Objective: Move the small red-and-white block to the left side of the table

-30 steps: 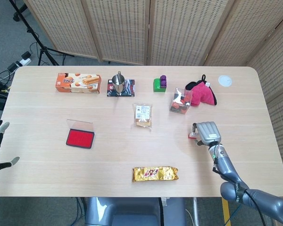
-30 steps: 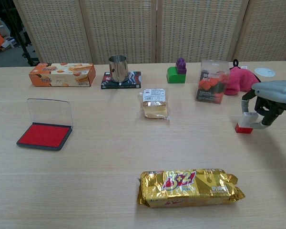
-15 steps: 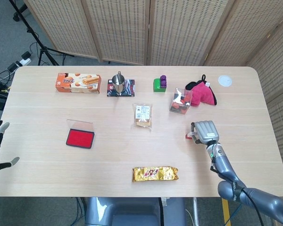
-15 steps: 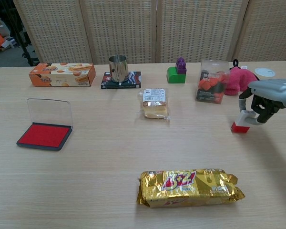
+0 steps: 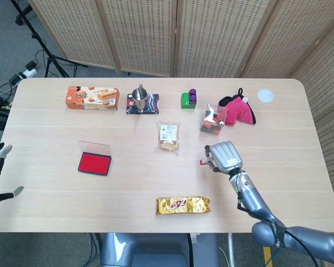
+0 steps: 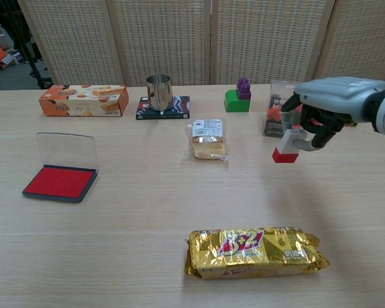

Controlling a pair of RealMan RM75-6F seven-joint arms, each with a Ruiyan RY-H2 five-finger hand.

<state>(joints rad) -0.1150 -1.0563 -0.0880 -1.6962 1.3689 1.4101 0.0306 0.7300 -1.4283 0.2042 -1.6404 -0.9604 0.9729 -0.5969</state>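
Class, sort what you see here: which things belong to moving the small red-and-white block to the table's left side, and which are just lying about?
Belonging to the job:
red-and-white block, held in the right hand
table

Just lying about:
gold snack pack
red ink pad
biscuit box
metal cup
wrapped cake slice
green-and-purple block
pink pouch

R hand gripping block, above table

Right hand carried red-and-white block leftward, off table.
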